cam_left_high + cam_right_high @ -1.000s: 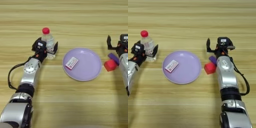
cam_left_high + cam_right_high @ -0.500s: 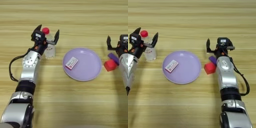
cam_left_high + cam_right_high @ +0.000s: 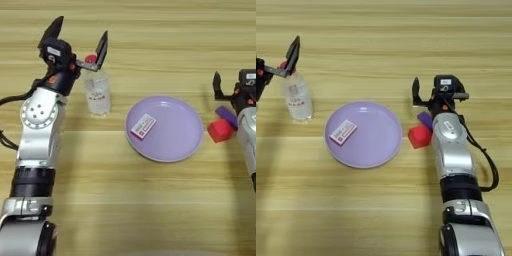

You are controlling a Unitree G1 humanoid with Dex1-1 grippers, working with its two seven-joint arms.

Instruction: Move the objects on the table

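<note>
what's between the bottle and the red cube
The lilac plate with the white-and-red card on its left part lies between the bottle and the red cube, clearest in the left eye view.

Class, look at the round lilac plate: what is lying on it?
One white-and-red card lies on the lilac plate, left of centre. Whatever sits beneath the card or plate is covered.
</note>
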